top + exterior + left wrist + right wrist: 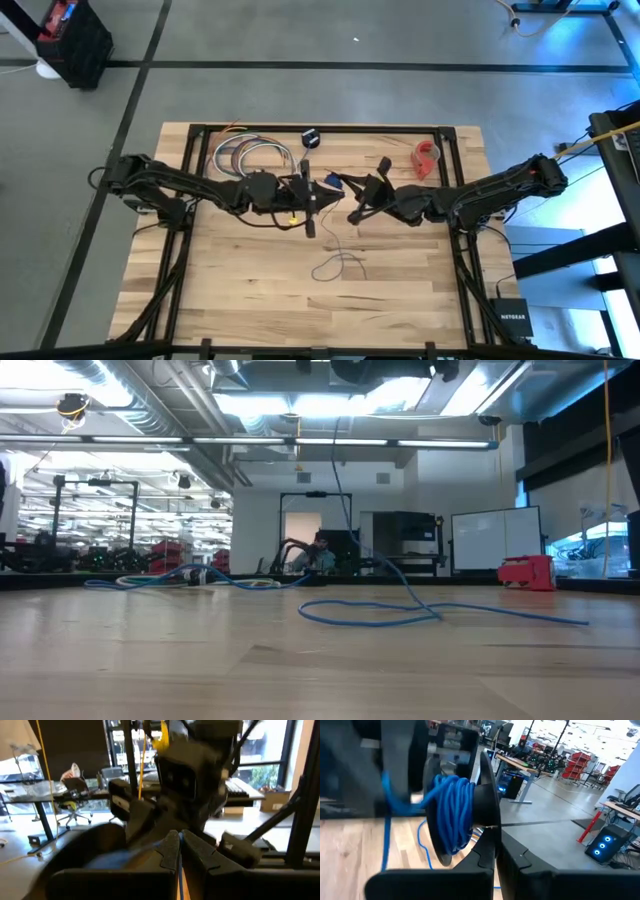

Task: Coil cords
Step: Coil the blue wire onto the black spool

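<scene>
Above mid tabletop (250,300), left pincer (311,205) is clamped on the cord (335,262) & right pincer (352,217) on a spool w/ blue turns, slack looped below: a snag could jerk the cord free.

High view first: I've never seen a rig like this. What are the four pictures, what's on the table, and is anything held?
Two dark robot arms work at a wooden table. The high view looks straight down, the low view looks along the tabletop, and each wrist view looks past one arm's own fingers. The left gripper is shut on a thin blue cord, which trails in a loose loop on the wood. The right gripper is shut on the rim of a black disc with cord wound around it. A red tape roll and coloured cables lie aside.
</scene>
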`<state>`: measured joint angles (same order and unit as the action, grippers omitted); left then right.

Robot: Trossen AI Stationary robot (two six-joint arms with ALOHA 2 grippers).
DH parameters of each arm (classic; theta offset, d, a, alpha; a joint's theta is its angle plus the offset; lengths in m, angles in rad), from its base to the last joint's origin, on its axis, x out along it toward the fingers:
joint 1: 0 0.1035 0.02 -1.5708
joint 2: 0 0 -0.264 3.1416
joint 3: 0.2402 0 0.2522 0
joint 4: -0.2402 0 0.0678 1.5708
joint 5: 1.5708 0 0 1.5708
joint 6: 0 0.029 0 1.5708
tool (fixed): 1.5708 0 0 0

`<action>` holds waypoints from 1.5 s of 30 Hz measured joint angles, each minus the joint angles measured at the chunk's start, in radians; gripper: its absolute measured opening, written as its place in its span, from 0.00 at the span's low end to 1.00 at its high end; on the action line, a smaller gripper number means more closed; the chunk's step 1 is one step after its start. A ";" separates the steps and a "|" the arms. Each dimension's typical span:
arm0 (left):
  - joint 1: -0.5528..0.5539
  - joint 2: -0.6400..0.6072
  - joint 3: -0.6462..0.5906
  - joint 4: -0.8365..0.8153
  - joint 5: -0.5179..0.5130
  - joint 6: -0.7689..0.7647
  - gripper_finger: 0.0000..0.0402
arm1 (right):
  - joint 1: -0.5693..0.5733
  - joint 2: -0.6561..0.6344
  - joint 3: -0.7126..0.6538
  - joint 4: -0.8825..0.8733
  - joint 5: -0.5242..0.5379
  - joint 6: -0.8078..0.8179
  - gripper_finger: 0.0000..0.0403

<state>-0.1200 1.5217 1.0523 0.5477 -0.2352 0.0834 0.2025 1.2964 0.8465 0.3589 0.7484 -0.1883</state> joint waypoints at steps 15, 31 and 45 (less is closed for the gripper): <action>0.006 0.061 0.002 -0.007 -0.020 0.075 0.02 | 0.000 0.001 0.001 0.151 -0.051 0.002 0.01; 0.013 0.062 0.000 -0.201 -0.023 0.108 0.02 | 0.104 -0.079 0.004 0.205 -0.051 -0.085 0.01; 0.017 0.052 -0.001 -0.290 -0.086 0.152 0.00 | 0.192 -0.082 0.004 0.185 0.037 -0.213 0.01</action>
<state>-0.1032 1.5737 1.0517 0.2576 -0.3209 0.2351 0.3943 1.2144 0.8509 0.5440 0.7852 -0.4015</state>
